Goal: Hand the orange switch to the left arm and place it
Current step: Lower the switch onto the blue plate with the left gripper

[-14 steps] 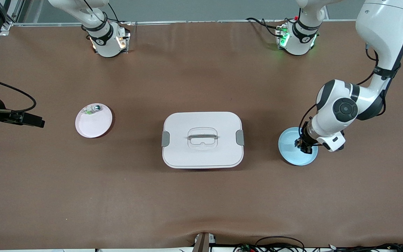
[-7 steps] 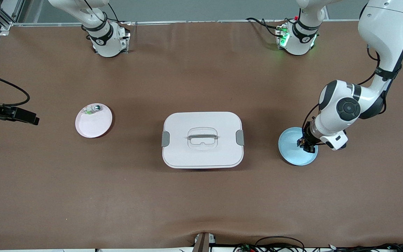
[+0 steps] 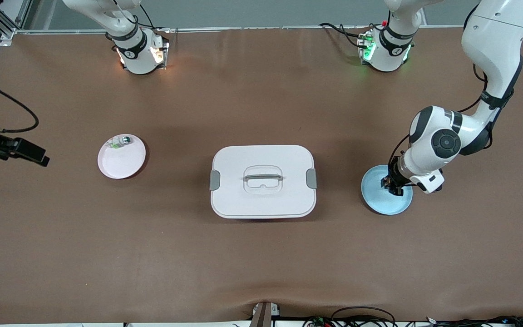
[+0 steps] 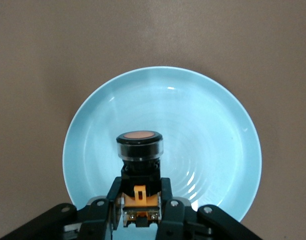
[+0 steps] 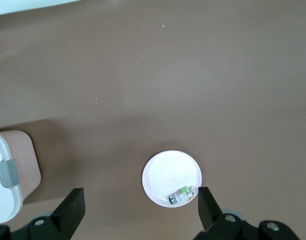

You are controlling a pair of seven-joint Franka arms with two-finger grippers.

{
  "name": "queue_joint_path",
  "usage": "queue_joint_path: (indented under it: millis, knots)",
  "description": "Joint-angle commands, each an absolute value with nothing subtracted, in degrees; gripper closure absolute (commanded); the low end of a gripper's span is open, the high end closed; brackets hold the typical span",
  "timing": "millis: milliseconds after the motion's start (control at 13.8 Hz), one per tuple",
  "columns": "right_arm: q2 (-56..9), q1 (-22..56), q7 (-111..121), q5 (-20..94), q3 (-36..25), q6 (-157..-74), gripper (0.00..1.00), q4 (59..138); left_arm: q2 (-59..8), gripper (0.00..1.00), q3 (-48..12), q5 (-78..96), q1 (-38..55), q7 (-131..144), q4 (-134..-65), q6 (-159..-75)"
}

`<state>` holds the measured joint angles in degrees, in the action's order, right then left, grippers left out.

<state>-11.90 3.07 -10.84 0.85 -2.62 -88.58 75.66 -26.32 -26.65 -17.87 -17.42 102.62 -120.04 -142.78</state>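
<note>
While the left hand (image 4: 139,210) hovers over the blue plate (image 4: 217,130), its fingers clench the orange switch (image 4: 140,150).

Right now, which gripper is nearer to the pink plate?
Right. The right gripper hangs open, high above the table near the pink plate; the left gripper is over the blue plate, holding the orange switch.

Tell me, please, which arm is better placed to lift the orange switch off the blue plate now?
The left. Its left hand is already shut on the orange switch, over the blue plate. The right hand is open, high above the pink plate at the right arm's end of the table.
</note>
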Motion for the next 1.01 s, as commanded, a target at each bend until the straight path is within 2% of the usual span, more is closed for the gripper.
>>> queue_joint_path:
  millis: [0,722,867,939]
  knots:
    - [-5.45,1.06,-11.69,1.41,-1.76,-91.14,0.0,84.11,-26.63,0.98,-27.25,-19.07,-18.19,103.36,-120.76,-144.75]
    - [-4.83,0.62,-15.12,1.41,-1.67,-90.88,0.0,84.46,-30.15,0.93,-27.16,-22.32,-18.9,102.92,-120.06,-148.45]
    - [-4.83,0.62,-13.28,1.41,-1.67,-89.48,0.0,84.46,-30.15,0.87,-27.16,-22.94,-18.9,103.01,-120.06,-148.45]
    - [-4.83,0.62,-11.1,1.41,-1.76,-89.21,0.0,84.46,-30.15,0.81,-27.16,-23.03,-18.9,102.92,-120.06,-148.45]
